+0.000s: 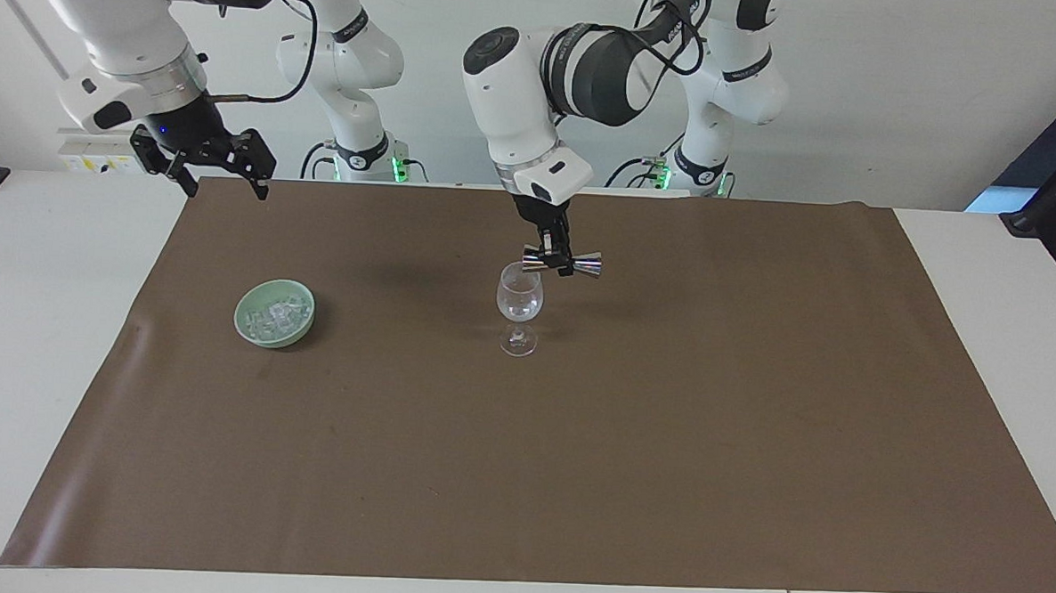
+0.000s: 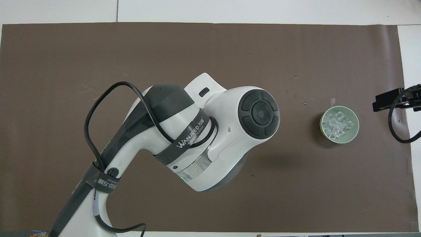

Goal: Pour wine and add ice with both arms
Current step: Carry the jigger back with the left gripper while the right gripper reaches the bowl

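A clear stemmed glass (image 1: 519,308) stands mid-table on the brown mat. My left gripper (image 1: 554,260) is shut on a silver double-ended jigger (image 1: 574,263), held on its side just over the glass rim. In the overhead view the left arm (image 2: 210,131) hides the glass and jigger. The ice (image 1: 276,313) is a heap of small clear cubes in a pale green bowl (image 1: 250,324) toward the right arm's end; it shows in the overhead view (image 2: 337,124) too. My right gripper (image 1: 222,165) hangs open over the mat's edge on my right and waits; its tip shows in the overhead view (image 2: 391,100).
The brown mat (image 1: 574,477) covers most of the white table (image 1: 36,328). A few small specks or drops lie on the mat near the bowl (image 2: 296,95).
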